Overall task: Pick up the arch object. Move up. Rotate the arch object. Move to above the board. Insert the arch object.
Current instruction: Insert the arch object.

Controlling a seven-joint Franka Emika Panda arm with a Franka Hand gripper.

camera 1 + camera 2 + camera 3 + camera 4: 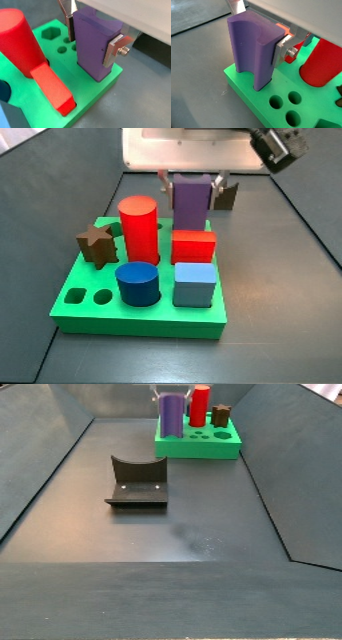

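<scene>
While the gripper [91, 31] pinches the purple arch object [93, 45] upright in the board [100, 92] — insertion step — next comes release at twelve o'clock corner.

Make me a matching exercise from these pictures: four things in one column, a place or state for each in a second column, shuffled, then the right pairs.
Things
1. purple arch block
2. red cylinder
3. fixture
4. hexagonal hole

Places or states
A. on the dark floor, apart from the green board
B. empty, in the board's top
C. between the gripper fingers, its foot down in the board
D. upright on the board, beside the purple block, not held

Pairs: 1-C, 2-D, 3-A, 4-B
</scene>
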